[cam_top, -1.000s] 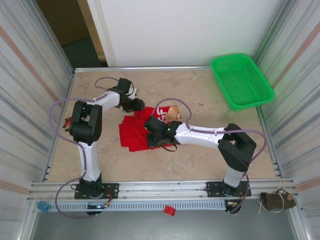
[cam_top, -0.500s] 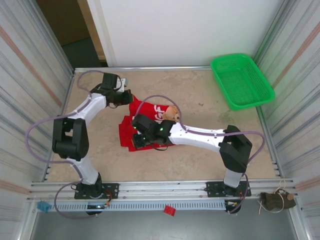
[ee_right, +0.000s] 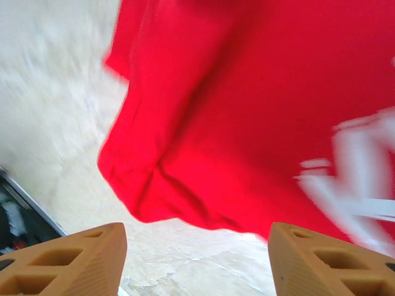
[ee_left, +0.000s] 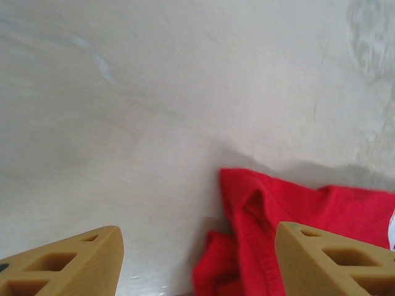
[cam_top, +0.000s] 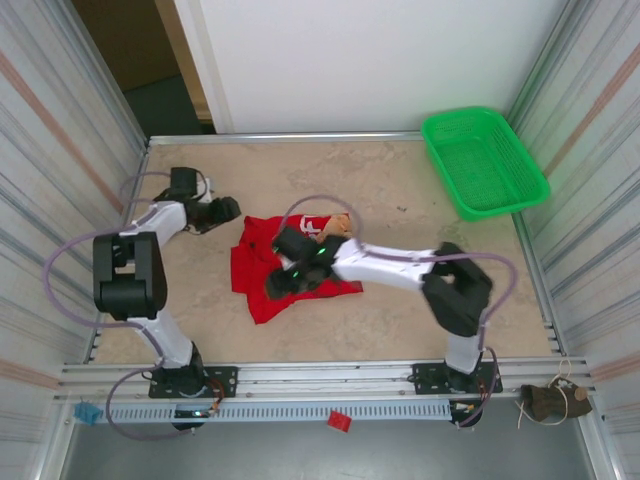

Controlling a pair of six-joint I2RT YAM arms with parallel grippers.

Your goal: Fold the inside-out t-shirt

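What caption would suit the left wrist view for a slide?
Left gripper, fingers open, over the marbled table, the red t-shirt lying rumpled just ahead.

Top view set high behind near edge, aimed down over table (cam_top: 420,190). Wrist views held close — red t-shirt (cam_top: 252,285) shared by all three.

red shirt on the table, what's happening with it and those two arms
Two robot arms are folding the red t-shirt, which lies rumpled on the table, not yet neat. The left end effector is open beside the shirt's left edge, holding nothing. The right end effector is open too, over the cloth near its white lettering. The green basket sits apart at the far right.
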